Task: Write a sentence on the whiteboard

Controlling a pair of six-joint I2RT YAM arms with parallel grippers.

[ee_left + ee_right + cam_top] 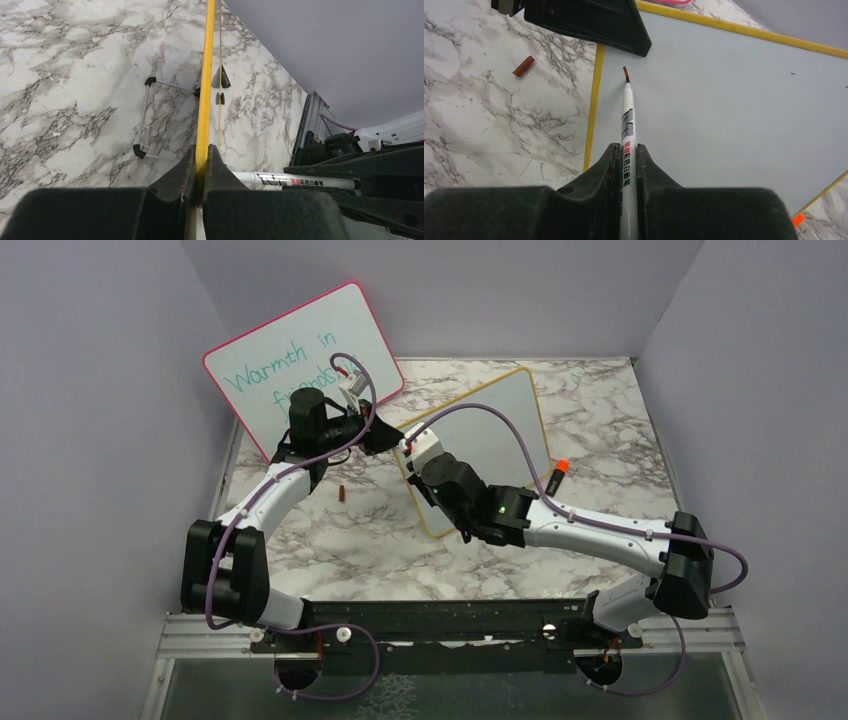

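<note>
Marker [627, 110] lengthwise in right tool [626, 150], tip toward left edge of whiteboard [724, 100]

Left arm [312, 425] covers the end of the teal writing [275, 368] on the pink-framed board [300, 330]. Right arm [465, 495] hides part of the lower edge of the whiteboard [500, 425]. The rear of the marker [628, 125] is cut off at the bottom edge.

Pink-framed board [300, 360]: upper left of top view, tilted, leaning toward back wall. Teal handwriting [285, 365] on it reads "Warmth in"; second line partly covered.
Marble-patterned tabletop [620, 420]: fills middle of frame.
Small red-brown cap [342, 493]: lying on marble, left of centre, alone.
Orange-tipped object [561, 467]: right of centre, lower part hidden.
Grey walls [500, 290]: three sides.
</note>
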